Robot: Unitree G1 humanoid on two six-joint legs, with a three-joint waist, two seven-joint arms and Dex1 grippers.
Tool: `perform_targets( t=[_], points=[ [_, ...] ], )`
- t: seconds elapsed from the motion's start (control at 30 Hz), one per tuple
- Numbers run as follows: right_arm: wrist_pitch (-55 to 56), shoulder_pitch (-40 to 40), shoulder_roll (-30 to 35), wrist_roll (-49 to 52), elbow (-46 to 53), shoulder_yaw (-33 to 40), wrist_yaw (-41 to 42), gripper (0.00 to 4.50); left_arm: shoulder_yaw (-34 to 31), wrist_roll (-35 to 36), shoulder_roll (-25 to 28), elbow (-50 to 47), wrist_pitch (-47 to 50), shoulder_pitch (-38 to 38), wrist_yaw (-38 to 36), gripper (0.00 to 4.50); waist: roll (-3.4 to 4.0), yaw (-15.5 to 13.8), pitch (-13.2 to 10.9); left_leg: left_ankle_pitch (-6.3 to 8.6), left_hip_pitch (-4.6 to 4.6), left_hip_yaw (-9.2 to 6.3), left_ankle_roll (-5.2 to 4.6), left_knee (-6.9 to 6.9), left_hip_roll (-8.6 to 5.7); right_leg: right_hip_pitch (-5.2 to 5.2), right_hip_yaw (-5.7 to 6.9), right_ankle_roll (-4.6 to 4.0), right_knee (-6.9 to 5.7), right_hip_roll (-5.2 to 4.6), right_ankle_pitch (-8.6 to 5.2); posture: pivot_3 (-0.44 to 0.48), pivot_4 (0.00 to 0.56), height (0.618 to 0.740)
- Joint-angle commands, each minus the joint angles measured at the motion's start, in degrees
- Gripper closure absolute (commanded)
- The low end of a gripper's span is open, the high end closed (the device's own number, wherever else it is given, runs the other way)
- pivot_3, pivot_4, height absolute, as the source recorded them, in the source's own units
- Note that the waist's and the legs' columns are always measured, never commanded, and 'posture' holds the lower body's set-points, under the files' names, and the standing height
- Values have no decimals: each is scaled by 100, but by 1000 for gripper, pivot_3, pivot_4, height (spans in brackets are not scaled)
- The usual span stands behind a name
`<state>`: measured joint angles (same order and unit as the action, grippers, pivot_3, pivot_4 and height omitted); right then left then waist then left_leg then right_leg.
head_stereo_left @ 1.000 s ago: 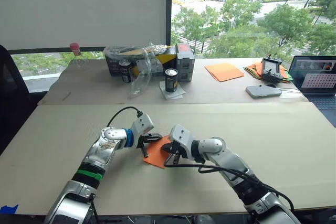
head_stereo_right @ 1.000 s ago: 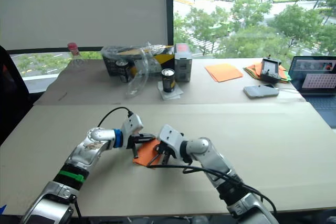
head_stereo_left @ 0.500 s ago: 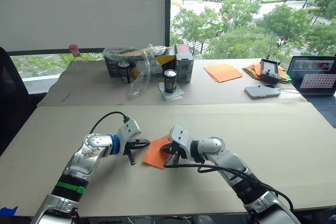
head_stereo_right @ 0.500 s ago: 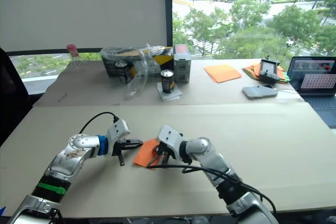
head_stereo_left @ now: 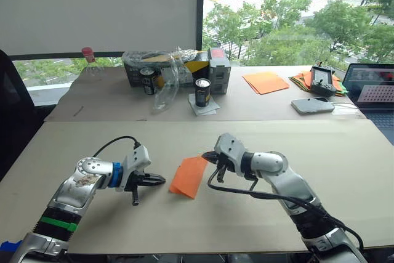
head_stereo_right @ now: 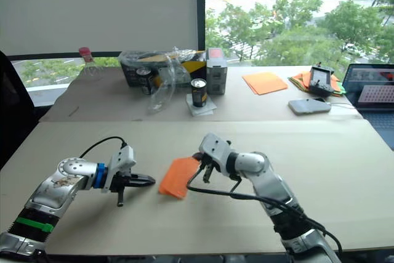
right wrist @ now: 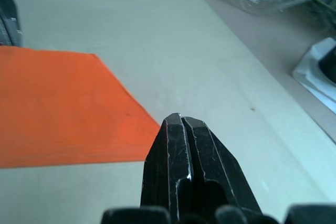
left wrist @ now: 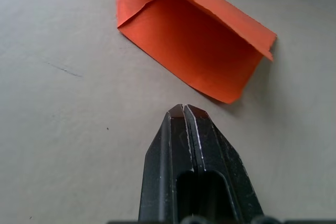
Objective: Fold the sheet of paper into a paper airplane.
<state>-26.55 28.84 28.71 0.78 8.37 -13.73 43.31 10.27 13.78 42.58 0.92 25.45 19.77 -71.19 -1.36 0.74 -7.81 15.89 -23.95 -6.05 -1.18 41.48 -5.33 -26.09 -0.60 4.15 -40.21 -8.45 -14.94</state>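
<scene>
**Both grippers now off the paper**

Since one second ago both grippers left the folded sheet of paper [head_stereo_left: 189, 176], which lies free on the table [head_stereo_left: 345, 164]. Left gripper [head_stereo_left: 159, 180] and right gripper [head_stereo_left: 209, 157] have jaws together. Loose fold may spring open, I think.

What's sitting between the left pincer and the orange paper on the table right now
Nothing visible. The left pincer, shut, points at the folded sheet of paper across a strip of bare table. The right pincer, also shut, is at the paper's far corner, not in that gap.
</scene>
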Motion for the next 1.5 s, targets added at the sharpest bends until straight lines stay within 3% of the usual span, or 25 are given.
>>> perform_targets(
  t=[0.03,0.47,0.6,0.83,1.0,1.1,1.3,1.5],
  points=[
    [-171,65,200,-11,159,244,-28,4500,259,199,-153,-258,200,-68,-204,4468,-1,0,0,0,-3,0,0,-1,1,2,1,0,0,0,0,0,150,670],
    [-1293,-452,788,119,1100,518,-85,4500,1331,280,-1459,-190,503,698,-290,4468,0,7,-12,4,-43,0,-10,34,-4,-10,0,1,-2,-4,2,0,150,670],
    [-1487,-528,871,179,1289,562,-47,4500,1266,390,-1389,-282,618,709,-397,4468,0,22,-13,4,-42,1,-10,34,-3,-10,-1,1,-3,-4,2,0,150,670],
    [-1746,-711,1085,520,1607,733,124,4500,142,1401,-640,-474,1229,419,-726,4468,1,9,-16,4,-41,0,-10,34,-1,-11,0,1,-1,-2,2,0,150,670],
    [-2042,-1067,1201,1157,2353,619,569,4500,-564,2059,-483,-220,1982,700,-564,2963,0,-18,-20,4,-41,-3,-10,34,0,-9,4,1,-1,-3,1,0,150,670],
    [-2618,-1308,868,1776,2913,882,407,4500,-545,1917,-370,-126,1890,811,-566,1918,-2,-7,-21,4,-41,-7,-10,34,0,-4,8,1,3,-3,1,0,150,670],
    [-3274,-1427,350,2148,3634,629,-304,2510,-108,1573,-121,-68,1556,793,-869,0,-2,8,-22,4,-38,-5,-9,33,3,-8,1,-3,-1,-2,3,0,150,670],
    [-3121,-1364,320,1447,3455,-368,-1109,472,83,943,-62,334,648,954,-816,0,-2,-4,-22,3,-37,-4,-8,34,2,-7,2,-3,0,-3,4,0,150,670]
  ],
)
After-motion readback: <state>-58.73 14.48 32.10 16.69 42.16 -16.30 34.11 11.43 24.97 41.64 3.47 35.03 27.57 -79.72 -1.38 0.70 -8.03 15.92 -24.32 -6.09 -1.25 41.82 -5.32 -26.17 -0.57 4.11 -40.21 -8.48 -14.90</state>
